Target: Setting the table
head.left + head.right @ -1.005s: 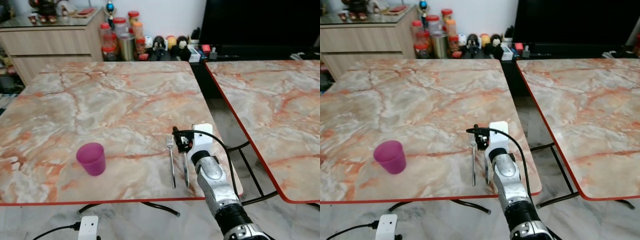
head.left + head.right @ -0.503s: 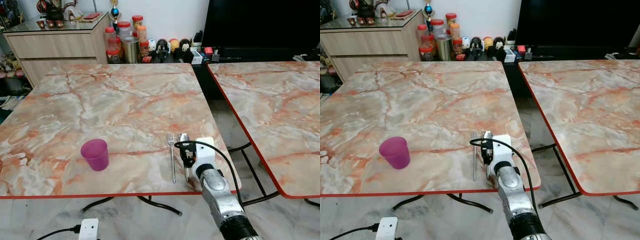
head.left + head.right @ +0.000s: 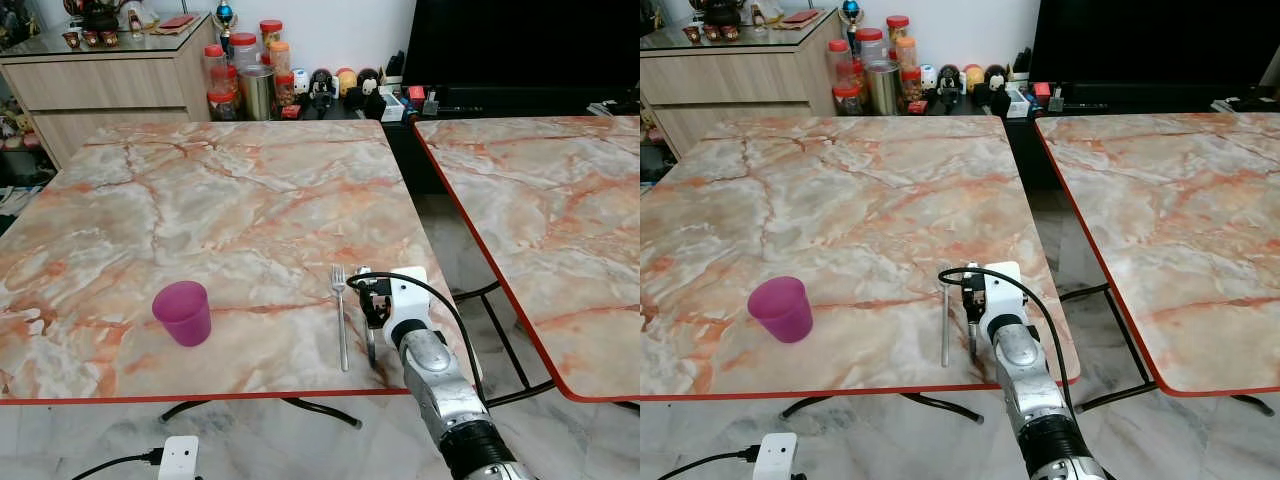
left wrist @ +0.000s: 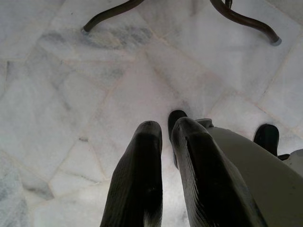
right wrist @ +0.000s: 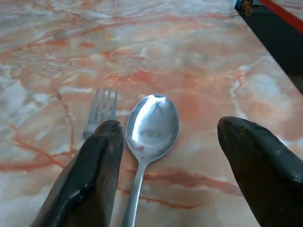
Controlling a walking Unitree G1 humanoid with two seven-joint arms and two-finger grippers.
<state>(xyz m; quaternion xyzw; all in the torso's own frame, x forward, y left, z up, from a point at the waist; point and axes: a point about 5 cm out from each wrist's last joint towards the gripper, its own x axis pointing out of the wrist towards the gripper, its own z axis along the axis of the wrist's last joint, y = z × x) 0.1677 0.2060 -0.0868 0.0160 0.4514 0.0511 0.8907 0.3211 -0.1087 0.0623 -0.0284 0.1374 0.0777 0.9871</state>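
A silver fork [image 3: 341, 322] and a silver spoon [image 5: 152, 120] lie side by side near the front right edge of the marble table [image 3: 220, 190]. The spoon is to the right of the fork. My right gripper [image 3: 369, 300] hovers low over the spoon and is open. In the right wrist view its two black fingers [image 5: 94, 175] straddle the spoon's bowl and handle without touching it. A purple cup [image 3: 182, 312] stands upright at the front left of the table. My left gripper [image 4: 163, 130] hangs over the floor, fingers nearly closed, holding nothing.
A second marble table [image 3: 540, 190] stands to the right across a narrow gap. Behind are a wooden sideboard [image 3: 110, 85], jars [image 3: 240, 75] and a dark screen [image 3: 520, 40]. The white housing on my left wrist hangs over the tiled floor.
The head view has shifted a little. My right gripper has drawn back slightly along the spoon toward the table's front edge. Fork, spoon and cup lie where they were.
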